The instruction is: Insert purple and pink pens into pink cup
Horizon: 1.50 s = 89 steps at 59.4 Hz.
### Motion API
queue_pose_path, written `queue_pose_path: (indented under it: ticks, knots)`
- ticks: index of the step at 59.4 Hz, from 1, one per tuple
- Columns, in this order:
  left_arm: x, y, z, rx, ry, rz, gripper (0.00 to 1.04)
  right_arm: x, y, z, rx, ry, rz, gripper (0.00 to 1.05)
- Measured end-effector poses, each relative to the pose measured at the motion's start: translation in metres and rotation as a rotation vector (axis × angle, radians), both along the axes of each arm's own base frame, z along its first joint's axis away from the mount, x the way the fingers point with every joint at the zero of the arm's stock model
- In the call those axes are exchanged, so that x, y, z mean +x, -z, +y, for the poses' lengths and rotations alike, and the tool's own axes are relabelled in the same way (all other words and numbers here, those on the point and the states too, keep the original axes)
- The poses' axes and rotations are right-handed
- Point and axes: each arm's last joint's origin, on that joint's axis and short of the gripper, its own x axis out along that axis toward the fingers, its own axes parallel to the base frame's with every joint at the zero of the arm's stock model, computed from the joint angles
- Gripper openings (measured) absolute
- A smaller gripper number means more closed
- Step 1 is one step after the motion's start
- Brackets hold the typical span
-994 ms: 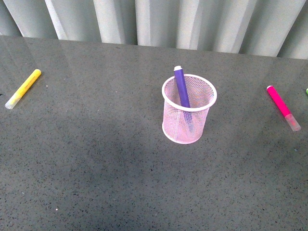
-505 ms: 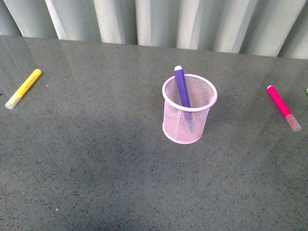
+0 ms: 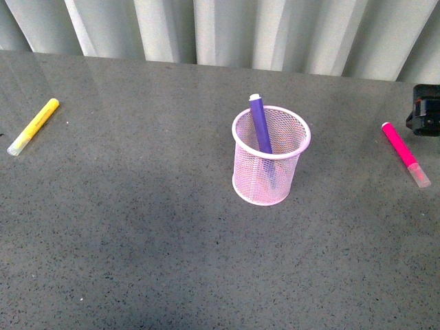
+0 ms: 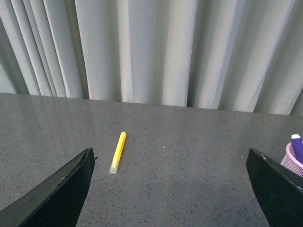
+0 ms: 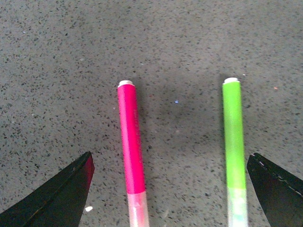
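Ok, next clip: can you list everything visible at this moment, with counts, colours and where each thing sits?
pink cup: one, pale pink wire mesh, upright mid-table.
purple pen: one, dark purple, leaning inside the cup, top above the rim.
pink pen: one, magenta with a clear cap, lying on the table right of the cup.
green marker: one, bright green, lying beside the pink pen.
yellow marker: one, yellow, lying at the far left.
table: one, dark grey, speckled.
curtain: pale grey pleats behind the table.
right gripper: black, open, over the pink pen and green marker.
left gripper: black, open, empty.
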Motion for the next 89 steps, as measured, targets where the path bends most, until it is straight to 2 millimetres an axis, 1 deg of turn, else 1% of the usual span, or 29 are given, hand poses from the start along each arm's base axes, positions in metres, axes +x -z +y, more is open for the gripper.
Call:
queue_pose_path:
  ticks: [10, 33, 39, 40, 42, 47, 49, 60, 63, 68, 71, 74, 76, 89]
  knots:
    - [0.000, 0.000, 0.000, 0.000, 0.000, 0.000, 0.98, 0.016, 0.013, 0.013, 0.005, -0.018, 0.025, 0.98]
    - [0.000, 0.000, 0.000, 0.000, 0.000, 0.000, 0.98, 0.029, 0.044, 0.023, 0.013, -0.023, 0.094, 0.98]
    - [0.000, 0.000, 0.000, 0.000, 0.000, 0.000, 0.98, 0.033, 0.046, 0.024, 0.018, -0.025, 0.103, 0.97]
    - [0.000, 0.000, 0.000, 0.000, 0.000, 0.000, 0.98, 0.033, 0.046, 0.024, 0.018, -0.025, 0.104, 0.96]
    - [0.000, 0.000, 0.000, 0.000, 0.000, 0.000, 0.98, 0.035, 0.047, 0.024, 0.018, -0.025, 0.105, 0.90]
    - [0.000, 0.000, 0.000, 0.000, 0.000, 0.000, 0.98, 0.037, 0.047, 0.024, 0.031, -0.035, 0.110, 0.79]
    - [0.000, 0.000, 0.000, 0.000, 0.000, 0.000, 0.98, 0.038, 0.047, 0.024, 0.033, -0.037, 0.112, 0.71]
    - [0.000, 0.000, 0.000, 0.000, 0.000, 0.000, 0.98, 0.038, 0.047, 0.025, 0.045, -0.047, 0.115, 0.46]
    - [0.000, 0.000, 0.000, 0.000, 0.000, 0.000, 0.98, 0.038, 0.047, 0.025, 0.048, -0.046, 0.115, 0.37]
    - [0.000, 0.000, 0.000, 0.000, 0.000, 0.000, 0.98, 0.038, 0.047, 0.024, 0.052, -0.039, 0.112, 0.26]
    - [0.000, 0.000, 0.000, 0.000, 0.000, 0.000, 0.98, 0.038, 0.048, 0.023, 0.056, -0.031, 0.102, 0.18]
    - [0.000, 0.000, 0.000, 0.000, 0.000, 0.000, 0.98, 0.037, 0.048, 0.022, 0.056, -0.025, 0.092, 0.13]
    - [0.000, 0.000, 0.000, 0.000, 0.000, 0.000, 0.98, 0.036, 0.048, 0.022, 0.055, -0.019, 0.085, 0.12]
    - [0.000, 0.000, 0.000, 0.000, 0.000, 0.000, 0.98, 0.026, 0.046, 0.019, 0.033, 0.020, 0.009, 0.11]
